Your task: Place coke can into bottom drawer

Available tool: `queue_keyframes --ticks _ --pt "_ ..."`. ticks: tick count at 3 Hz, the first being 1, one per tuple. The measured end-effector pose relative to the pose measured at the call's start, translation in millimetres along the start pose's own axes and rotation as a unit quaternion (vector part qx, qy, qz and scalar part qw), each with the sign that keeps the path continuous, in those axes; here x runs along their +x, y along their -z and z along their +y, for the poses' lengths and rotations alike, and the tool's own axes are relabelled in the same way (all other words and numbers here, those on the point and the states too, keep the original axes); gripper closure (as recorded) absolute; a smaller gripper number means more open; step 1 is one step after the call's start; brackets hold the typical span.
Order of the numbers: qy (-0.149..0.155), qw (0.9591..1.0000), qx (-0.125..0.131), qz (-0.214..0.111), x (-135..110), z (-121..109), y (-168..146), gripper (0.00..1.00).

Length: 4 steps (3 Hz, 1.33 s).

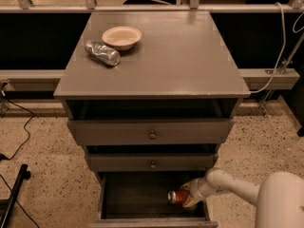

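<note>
Fingers [190,203], pale cream, closed around the right end of the coke can [176,196], one above it and one below. They are spread only as wide as the can's body and pinch it between them.

Coke can: on its side, red body, silver end facing left. It juts leftward out of the fingers. It sits inside the bottom drawer [142,221], in the right part near the right wall. Cannot tell whether it rests on the drawer floor or hangs just over it.

Gripper [186,195]: down inside the bottom drawer's right side, reaching in from the right on a white arm [232,186].

Bottom drawer: pulled well out, dark inside, the can and gripper the only things seen in it.

Middle drawer [118,163] and top drawer [109,133]: each with a small knob, each out a little way; insides in shadow, contents not visible.

Cabinet top [180,56]: a shallow cream bowl [122,36] at the back left, nothing seen in it. A crushed silver can [101,52] lies on its side just beside the bowl, to its front left.
</note>
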State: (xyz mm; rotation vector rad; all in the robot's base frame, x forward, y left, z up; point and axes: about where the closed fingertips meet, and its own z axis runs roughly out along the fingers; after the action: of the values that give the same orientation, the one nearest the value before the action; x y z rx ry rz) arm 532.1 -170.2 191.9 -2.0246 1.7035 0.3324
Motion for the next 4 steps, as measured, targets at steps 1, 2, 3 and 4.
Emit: queue_keyframes --ticks 1,2,3,4 --pt "0.002 0.9998 0.016 -0.010 -6 -4 -11 0.74" --pt "-0.016 0.9991 0.035 -0.021 -2 -3 -16 0.51" --pt "-0.022 0.9987 0.038 -0.025 -2 -2 -22 0.28" --pt "-0.024 0.9986 0.039 -0.024 -1 -1 -26 0.05"
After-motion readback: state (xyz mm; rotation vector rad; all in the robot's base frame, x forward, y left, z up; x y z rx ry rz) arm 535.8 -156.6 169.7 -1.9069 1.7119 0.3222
